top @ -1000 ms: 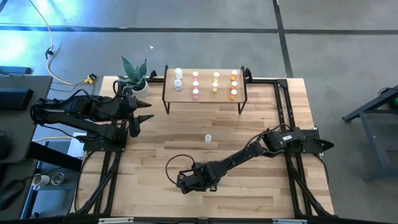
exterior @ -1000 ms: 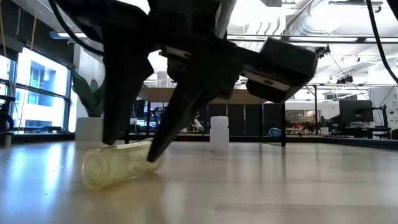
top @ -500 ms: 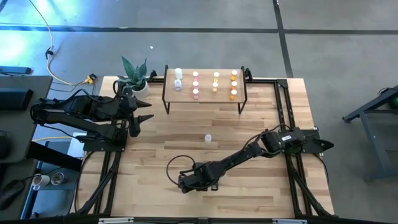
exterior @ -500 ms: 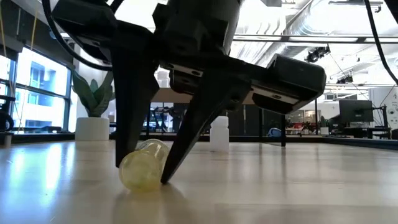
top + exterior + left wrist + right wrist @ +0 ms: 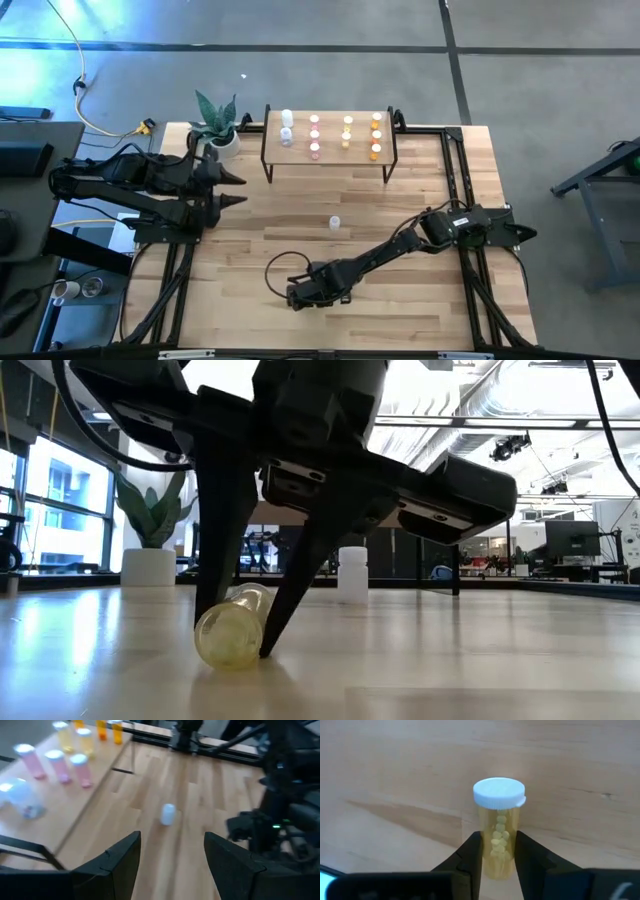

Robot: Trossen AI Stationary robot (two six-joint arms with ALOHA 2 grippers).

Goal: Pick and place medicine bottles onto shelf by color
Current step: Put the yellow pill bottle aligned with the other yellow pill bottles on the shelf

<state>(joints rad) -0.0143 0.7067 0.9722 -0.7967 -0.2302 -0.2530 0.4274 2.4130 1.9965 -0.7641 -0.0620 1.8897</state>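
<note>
A pale yellow bottle with a white cap lies on its side on the tabletop near the front middle, and it also shows in the low view. My right gripper is shut on it. A white bottle stands upright on the table's middle; it also shows in the left wrist view. The shelf at the far middle carries rows of white, pink, yellow and orange bottles. My left gripper is open and empty at the left, slanting down, pointing toward the white bottle. My right gripper pinches the yellow bottle's body between its two fingers, one on each side, behind the white cap. The fingers come down from above and lie across the bottle. The bottle lies on the tabletop, its bottom end toward the near edge.
A potted plant stands at the far left beside the shelf. A black cable loop lies by my right gripper. Black frame rails run along the table's right side. Bare wood lies between the shelf and the white bottle.
The yellow bottle has turned about on the table, from lying crosswise to lying with its bottom end toward the near edge, between my right gripper's fingers. My left gripper has rolled about its wrist, so both fingers now lie level with each other.
</note>
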